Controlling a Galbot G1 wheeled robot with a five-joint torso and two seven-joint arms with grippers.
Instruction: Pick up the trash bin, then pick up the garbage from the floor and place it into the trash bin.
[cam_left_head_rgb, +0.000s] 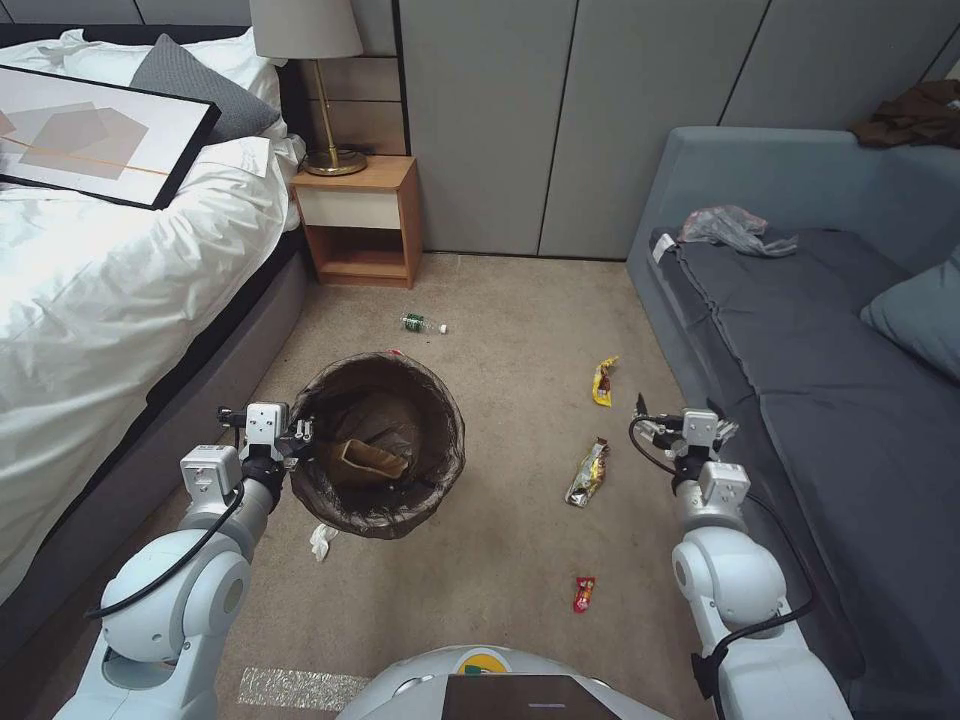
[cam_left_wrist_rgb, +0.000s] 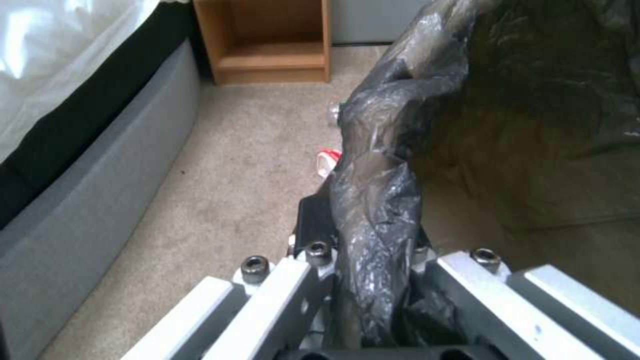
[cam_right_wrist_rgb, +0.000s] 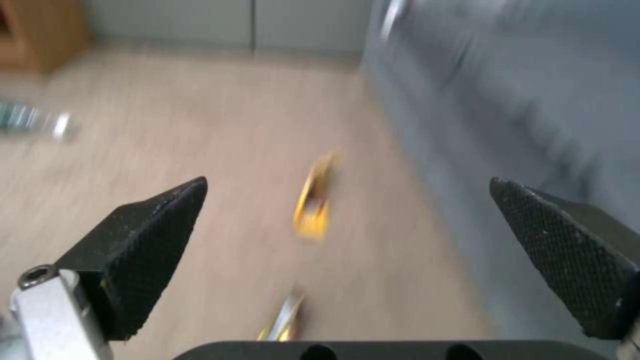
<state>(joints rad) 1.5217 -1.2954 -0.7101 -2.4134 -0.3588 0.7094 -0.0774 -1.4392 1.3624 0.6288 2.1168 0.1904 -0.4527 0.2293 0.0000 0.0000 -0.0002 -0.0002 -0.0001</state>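
Left gripper (cam_left_head_rgb: 300, 437) jaws on trash bin (cam_left_head_rgb: 380, 445) rim

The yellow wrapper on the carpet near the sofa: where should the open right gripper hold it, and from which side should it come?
Probably from above, across the narrow middle of the yellow wrapper. It lies flat and long on the carpet, so fingers closing over its short width should pinch it best. The right gripper hangs open nearby, with the sofa close on its right.

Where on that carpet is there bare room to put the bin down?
Bare carpet lies between the nightstand and the sofa, beyond the bottle. Wrappers crowd the strip beside the sofa; a tissue wad lies by the trash bin.
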